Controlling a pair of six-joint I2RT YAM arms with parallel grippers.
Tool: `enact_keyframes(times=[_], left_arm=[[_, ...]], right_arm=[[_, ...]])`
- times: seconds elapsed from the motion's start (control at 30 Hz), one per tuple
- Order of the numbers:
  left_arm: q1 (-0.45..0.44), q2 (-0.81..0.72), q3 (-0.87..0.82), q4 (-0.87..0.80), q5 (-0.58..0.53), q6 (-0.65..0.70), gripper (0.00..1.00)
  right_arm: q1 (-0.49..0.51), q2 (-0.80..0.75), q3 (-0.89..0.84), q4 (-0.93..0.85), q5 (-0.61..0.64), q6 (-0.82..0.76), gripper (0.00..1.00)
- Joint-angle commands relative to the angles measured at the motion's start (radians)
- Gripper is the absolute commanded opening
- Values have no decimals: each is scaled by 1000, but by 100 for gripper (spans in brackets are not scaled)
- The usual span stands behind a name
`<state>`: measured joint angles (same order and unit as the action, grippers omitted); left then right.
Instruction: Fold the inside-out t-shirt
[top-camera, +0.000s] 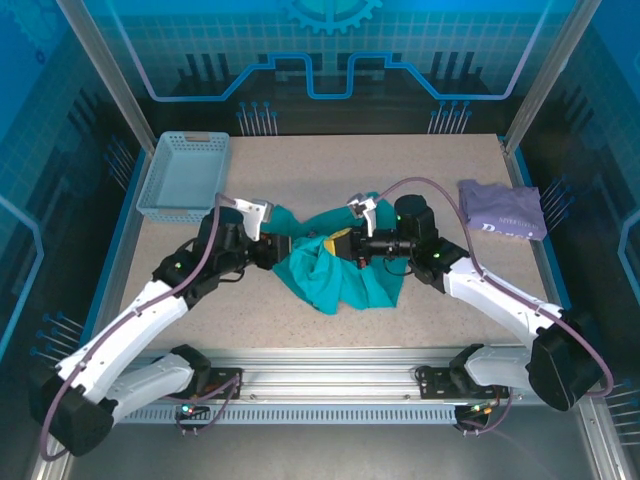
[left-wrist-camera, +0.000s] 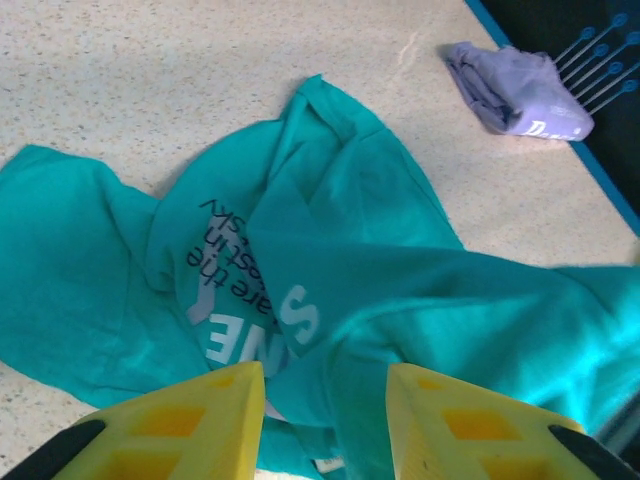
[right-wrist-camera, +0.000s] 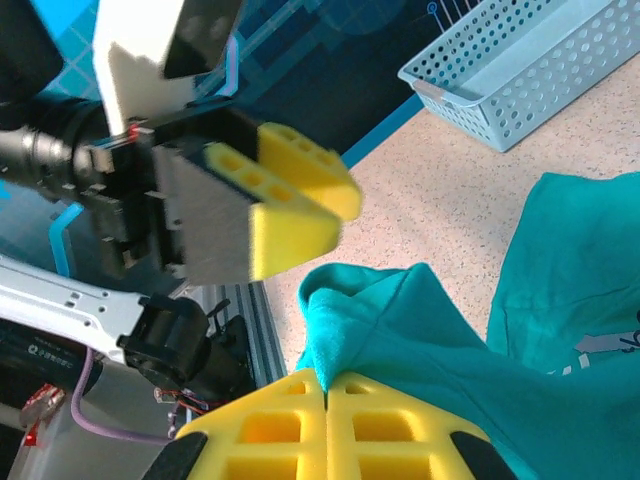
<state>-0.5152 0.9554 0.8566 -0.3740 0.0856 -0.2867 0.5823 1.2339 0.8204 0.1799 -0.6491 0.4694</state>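
Folding barely begun: the t-shirt (top-camera: 335, 272) lies in a crumpled heap mid-table, between the two arms.
No neat fold shows yet; flattening and every fold remain, by my reading; the right gripper (right-wrist-camera: 326, 400) is closed tight on a ridge of teal cloth; the left gripper (left-wrist-camera: 325, 395) stands partly open over the shirt, gripping nothing. The count: one t-shirt, one folded lavender garment (top-camera: 502, 208), one blue basket (top-camera: 185, 175), two grippers.
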Motion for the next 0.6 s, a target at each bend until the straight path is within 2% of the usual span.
enact_keyframes(times=[0.0,0.13,0.27,0.43,0.57], left_arm=[[-38,-67,6,-29,35,-35,39],[-75,-79,11,-17,104,-89,39],[-132,-50,9,30,99,-147,43],[-136,54,27,47,53,-227,46],[-135,121,35,100,75,-260,50]], right_arm=[[7,-2,-17,79,42,67,0],[4,-15,-23,75,81,77,0],[5,-26,-30,73,95,78,0],[4,-45,-44,84,98,75,0],[5,-66,-55,79,104,67,0]])
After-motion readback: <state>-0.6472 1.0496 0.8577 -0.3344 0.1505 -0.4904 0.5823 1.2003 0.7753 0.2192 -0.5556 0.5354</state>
